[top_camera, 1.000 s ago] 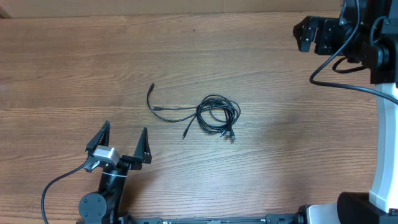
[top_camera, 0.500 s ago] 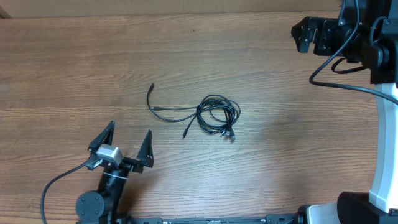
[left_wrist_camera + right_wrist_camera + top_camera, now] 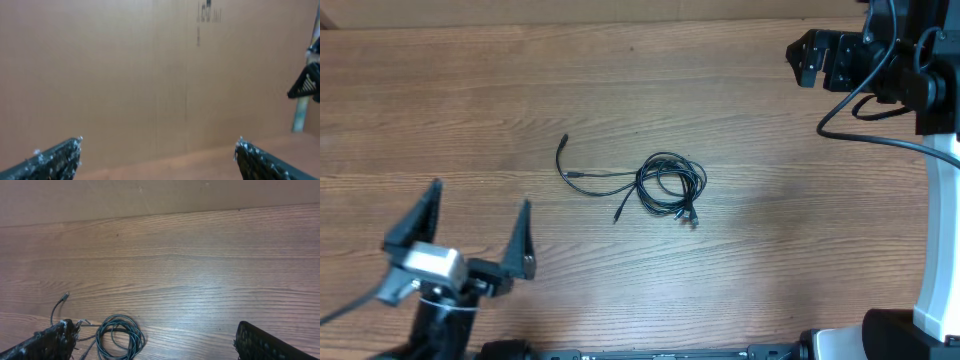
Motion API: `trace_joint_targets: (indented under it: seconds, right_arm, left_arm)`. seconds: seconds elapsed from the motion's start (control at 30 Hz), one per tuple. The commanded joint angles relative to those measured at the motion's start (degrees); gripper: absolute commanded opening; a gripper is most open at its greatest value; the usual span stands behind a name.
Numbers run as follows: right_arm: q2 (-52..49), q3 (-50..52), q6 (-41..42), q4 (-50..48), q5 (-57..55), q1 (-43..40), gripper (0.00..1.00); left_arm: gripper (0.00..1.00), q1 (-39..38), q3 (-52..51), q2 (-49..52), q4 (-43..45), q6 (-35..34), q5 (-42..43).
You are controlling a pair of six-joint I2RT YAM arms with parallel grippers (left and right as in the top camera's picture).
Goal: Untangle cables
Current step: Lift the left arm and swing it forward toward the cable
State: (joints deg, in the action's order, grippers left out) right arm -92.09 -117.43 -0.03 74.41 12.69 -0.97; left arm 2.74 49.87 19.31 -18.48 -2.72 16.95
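The cables [image 3: 665,185] are thin black cords coiled in a small tangle at the table's middle, with a loose end curving out to the left [image 3: 563,143] and plugs at the lower right. The coil also shows in the right wrist view [image 3: 120,337]. My left gripper [image 3: 478,223] is open and empty at the front left, raised well above the table and left of the cables. Its wrist view [image 3: 157,145] faces a brown wall. My right gripper [image 3: 807,58] is at the far right back, away from the cables; its wrist view [image 3: 152,330] shows the fingers wide apart and empty.
The wooden table [image 3: 770,240] has a brown cardboard wall along its back edge [image 3: 150,195]. The right arm's white base [image 3: 940,250] and its thick black wire [image 3: 865,135] stand at the right side.
My left gripper has lifted and swung to the left, now looming larger in the overhead view. The right arm has crept slightly left. The cables have not moved.
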Motion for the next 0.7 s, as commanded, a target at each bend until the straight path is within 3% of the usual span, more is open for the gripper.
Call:
trace_joint_targets:
  seconds: [0.0,0.3,0.67]
  right_arm:
    - [1.4,-1.5,-0.3,0.1,0.5,0.3,1.00]
    - [1.4,-1.5,-0.3,1.6,0.5,0.3,1.00]
    - [1.4,-1.5,-0.3,2.3,0.5,0.3,1.00]
  left_arm:
    - [0.99,0.2,13.8,10.5,-5.6,2.5,2.0]
    - [1.00,0.2,41.0,29.1,-15.0,6.8,4.5]
    - [1.00,0.2,43.6,32.3,-2.0,7.4,5.3]
